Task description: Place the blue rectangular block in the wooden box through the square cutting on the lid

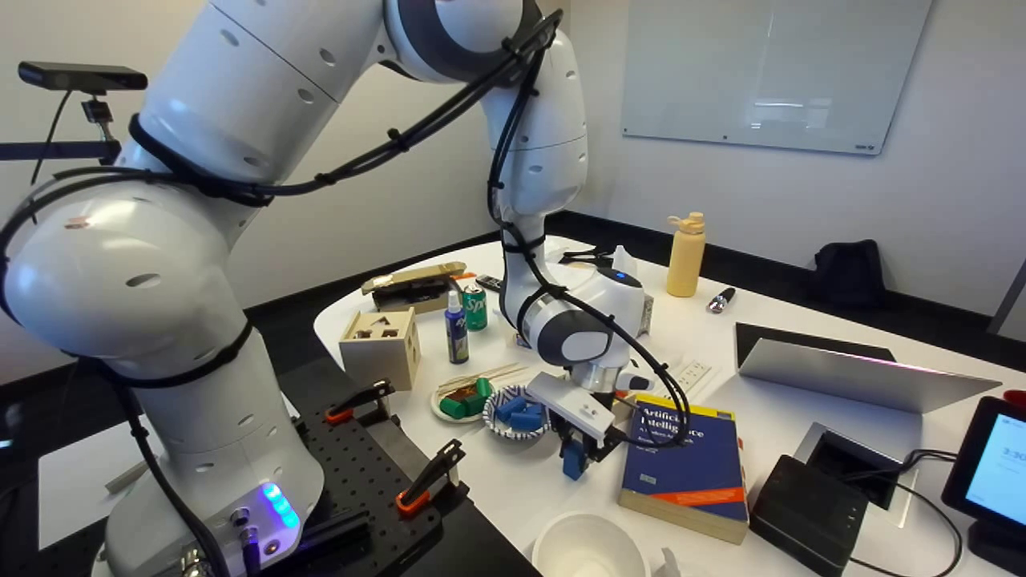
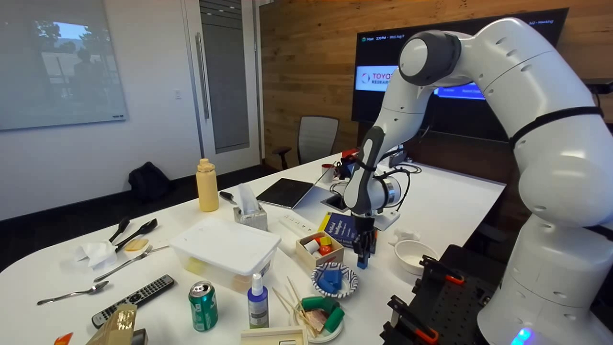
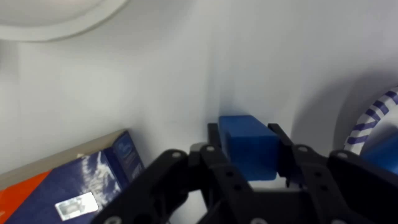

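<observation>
My gripper (image 1: 579,458) is closing on a blue rectangular block (image 1: 573,463). The block also shows at the fingertips in an exterior view (image 2: 362,263). In the wrist view the block (image 3: 252,149) sits between the two fingers (image 3: 247,137), its far end sticking out past them. The block is at or just above the white table; I cannot tell if it touches. The pale wooden box (image 1: 378,362) stands in an exterior view near the table's edge, with dark cut-outs in its lid (image 1: 383,324). Only a strip of the box (image 2: 274,337) shows at the bottom in an exterior view.
A blue book (image 1: 681,465) and a white bowl (image 1: 589,549) lie close to the gripper. A patterned bowl (image 1: 517,413) with blue blocks and a plate (image 1: 439,410) with green blocks stand toward the box. A spray bottle (image 1: 456,332) and green can (image 1: 474,308) stand beside it. Clamps (image 1: 429,481) line the mount.
</observation>
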You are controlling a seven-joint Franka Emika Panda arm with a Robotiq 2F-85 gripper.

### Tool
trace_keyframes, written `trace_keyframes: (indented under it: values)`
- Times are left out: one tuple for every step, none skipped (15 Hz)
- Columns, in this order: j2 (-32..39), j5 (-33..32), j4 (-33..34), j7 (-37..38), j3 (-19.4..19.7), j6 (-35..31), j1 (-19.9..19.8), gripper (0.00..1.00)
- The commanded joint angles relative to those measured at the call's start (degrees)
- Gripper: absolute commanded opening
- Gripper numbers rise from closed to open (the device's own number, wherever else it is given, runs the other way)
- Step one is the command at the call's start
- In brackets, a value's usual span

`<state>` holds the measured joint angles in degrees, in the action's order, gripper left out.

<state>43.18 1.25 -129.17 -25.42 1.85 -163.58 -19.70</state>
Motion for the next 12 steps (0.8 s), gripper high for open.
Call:
trace_keyframes:
  values:
    - [-0.53,-2.18,-0.12,3.19,0.38,-1.25,0.97,0.13]
    - [-0.97,-2.36,-0.21,3.25,0.37,-1.17,1.02,0.09]
    - [-1.56,-2.83,-0.37,3.63,0.79,-1.03,1.59,0.09]
    - [-2.25,-3.25,-0.61,3.94,0.86,-0.62,1.89,0.09]
    - [-3.95,-4.12,-1.52,4.16,1.26,0.44,2.84,0.09]
    - [-5.57,-4.95,-2.34,4.59,1.83,1.54,3.99,0.09]
    - [-7.74,-5.91,-3.41,5.68,2.60,3.02,5.63,0.09]
    - [-10.11,-7.00,-4.55,7.21,3.68,4.18,7.77,0.09]
    - [-12.85,-8.09,-5.71,8.49,4.26,5.99,9.55,0.09]
    - [-15.42,-8.92,-6.74,9.53,4.42,7.65,11.03,0.09]
    - [-17.78,-9.29,-7.40,9.76,3.69,9.79,11.62,0.09]
    - [-20.41,-9.25,-8.18,9.69,2.58,12.45,12.24,0.09]
